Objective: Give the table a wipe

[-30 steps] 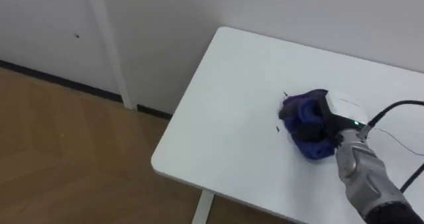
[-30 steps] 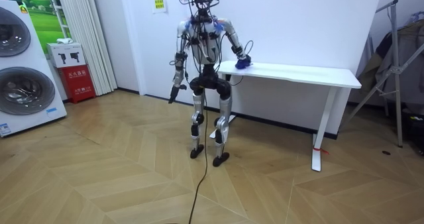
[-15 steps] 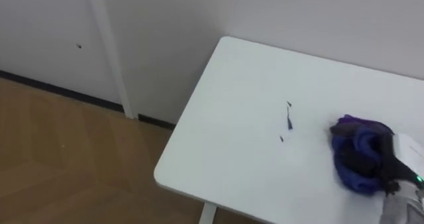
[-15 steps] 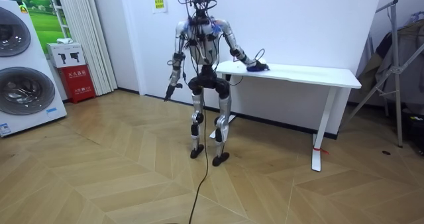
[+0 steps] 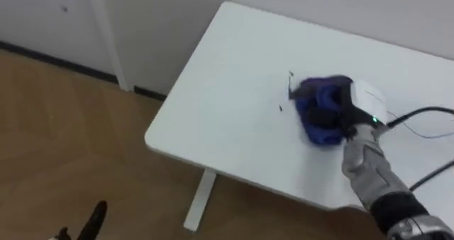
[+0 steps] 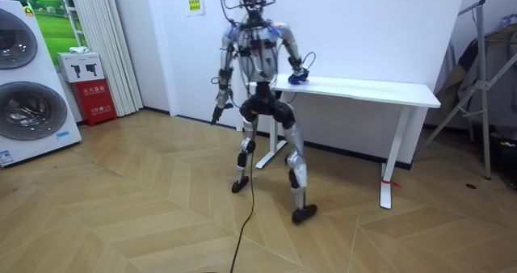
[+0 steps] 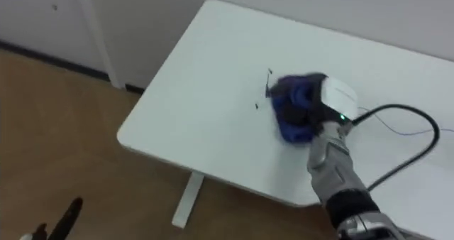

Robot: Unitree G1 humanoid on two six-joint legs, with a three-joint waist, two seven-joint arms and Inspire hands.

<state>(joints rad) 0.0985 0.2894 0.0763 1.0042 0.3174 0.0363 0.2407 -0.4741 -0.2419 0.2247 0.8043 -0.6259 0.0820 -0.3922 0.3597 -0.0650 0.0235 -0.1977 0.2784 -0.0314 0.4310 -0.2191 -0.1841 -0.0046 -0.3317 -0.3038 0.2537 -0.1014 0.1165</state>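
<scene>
R hand grips blue cloth; bare table out to 9 o'clock edge. Dark marks at cloth's 10. L hand low, open.

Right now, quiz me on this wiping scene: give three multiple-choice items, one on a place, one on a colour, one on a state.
1. The cloth lies:
A) in a basket
B) on the white table
C) on a chair

2. The cloth is:
A) red
B) yellow
C) blue

3. The right hand is:
A) closed on the cloth
B) hanging open beside the leg
C) raised overhead

Answers:
1 B, it rests on the tabletop.
2 C, it is plainly blue against the white top.
3 A, the hand's dark fingers wrap the bunched cloth.
</scene>
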